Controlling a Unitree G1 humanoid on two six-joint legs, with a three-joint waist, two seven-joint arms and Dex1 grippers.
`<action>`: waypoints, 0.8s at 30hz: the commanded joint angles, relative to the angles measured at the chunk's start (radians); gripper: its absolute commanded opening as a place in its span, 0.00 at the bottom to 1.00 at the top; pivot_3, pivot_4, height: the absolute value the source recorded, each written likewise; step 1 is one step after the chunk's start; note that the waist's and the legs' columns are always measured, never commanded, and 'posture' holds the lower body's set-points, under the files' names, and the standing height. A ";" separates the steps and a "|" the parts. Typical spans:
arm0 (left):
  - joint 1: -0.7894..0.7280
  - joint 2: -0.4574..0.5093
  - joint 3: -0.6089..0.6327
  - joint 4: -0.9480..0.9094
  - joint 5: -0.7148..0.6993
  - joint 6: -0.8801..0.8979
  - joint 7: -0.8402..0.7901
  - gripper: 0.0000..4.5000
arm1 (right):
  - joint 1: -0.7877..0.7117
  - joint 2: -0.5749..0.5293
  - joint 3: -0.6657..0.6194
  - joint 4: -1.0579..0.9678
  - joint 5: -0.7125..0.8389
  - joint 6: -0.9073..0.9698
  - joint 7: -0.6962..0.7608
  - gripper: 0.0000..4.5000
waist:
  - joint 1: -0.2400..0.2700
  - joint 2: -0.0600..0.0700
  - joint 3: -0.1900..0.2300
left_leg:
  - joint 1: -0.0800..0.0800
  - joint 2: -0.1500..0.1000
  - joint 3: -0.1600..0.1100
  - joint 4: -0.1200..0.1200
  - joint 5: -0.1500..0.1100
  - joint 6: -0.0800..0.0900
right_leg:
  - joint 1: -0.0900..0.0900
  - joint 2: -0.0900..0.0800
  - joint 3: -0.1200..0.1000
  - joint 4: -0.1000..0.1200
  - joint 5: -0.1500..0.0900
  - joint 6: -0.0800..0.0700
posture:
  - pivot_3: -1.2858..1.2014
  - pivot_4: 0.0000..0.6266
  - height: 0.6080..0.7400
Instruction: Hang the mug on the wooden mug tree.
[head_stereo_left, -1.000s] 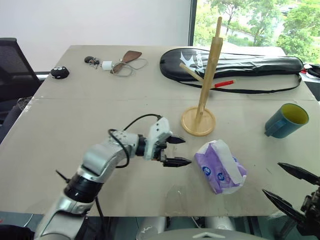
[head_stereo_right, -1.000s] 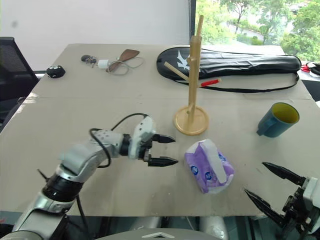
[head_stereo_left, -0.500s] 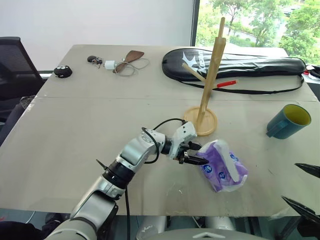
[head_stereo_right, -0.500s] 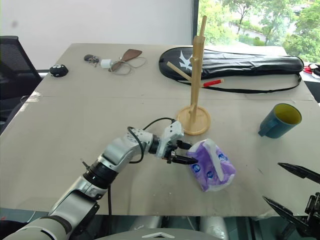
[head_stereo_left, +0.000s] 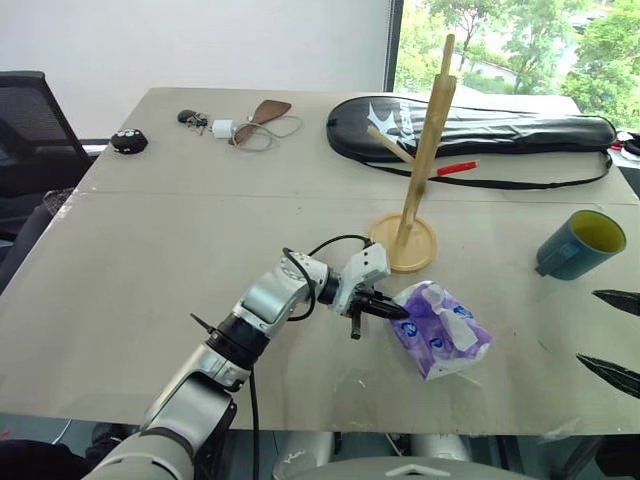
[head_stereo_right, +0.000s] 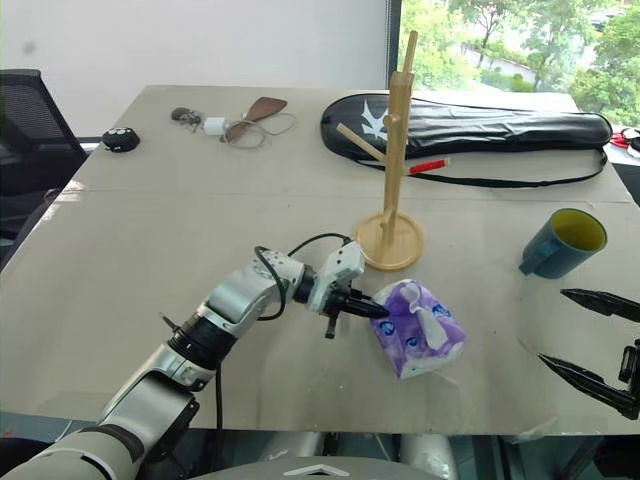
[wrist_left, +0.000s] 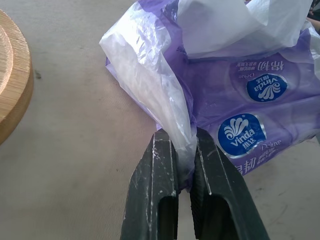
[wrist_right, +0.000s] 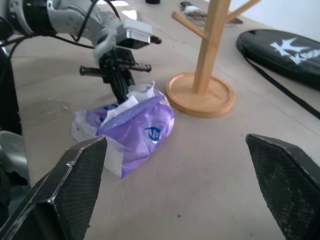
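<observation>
The teal mug with a yellow inside stands at the table's right side, tilted, its handle toward the near left. The wooden mug tree stands upright mid-table on its round base. My left gripper is just in front of that base, shut on a fold of the purple tissue pack's clear plastic wrap. The left wrist view shows the wrap pinched between both fingers. My right gripper hangs open and empty at the table's near right, below the mug.
A long black racket bag lies across the back of the table with the mug tree's red-tipped peg in front of it. Keys, a charger and a cord and a small black object lie at the back left.
My left gripper moved right to the tissue pack and shut on its wrap, tugging the pack slightly. The right gripper rose and shifted outward to the right, still open.
</observation>
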 joint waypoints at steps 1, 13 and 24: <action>0.006 0.009 0.007 -0.006 0.028 -0.050 -0.013 0.01 | -0.016 0.018 0.014 -0.018 0.035 -0.003 0.045 1.00 | -0.001 0.000 0.000 | 0.000 0.000 0.000 0.000 0.000 0.000 | 0.000 0.000 0.000 0.000 0.000 0.000 | 0.52 0.24 1.00; 0.085 0.068 0.237 -0.135 -0.133 -0.096 -0.060 0.01 | -0.037 0.047 0.054 -0.035 0.021 -0.001 0.052 1.00 | -0.003 0.000 0.000 | 0.000 0.001 0.000 0.000 0.000 0.000 | -0.001 0.000 0.000 0.000 0.000 0.000 | 0.52 0.24 1.00; 0.361 0.397 0.704 -0.232 -0.296 0.076 0.032 0.01 | 0.008 0.152 0.138 -0.242 0.010 0.009 -0.086 1.00 | 0.002 0.001 0.000 | 0.000 0.001 -0.002 0.000 0.000 0.000 | -0.001 -0.002 -0.001 0.000 0.000 0.000 | 0.52 0.24 1.00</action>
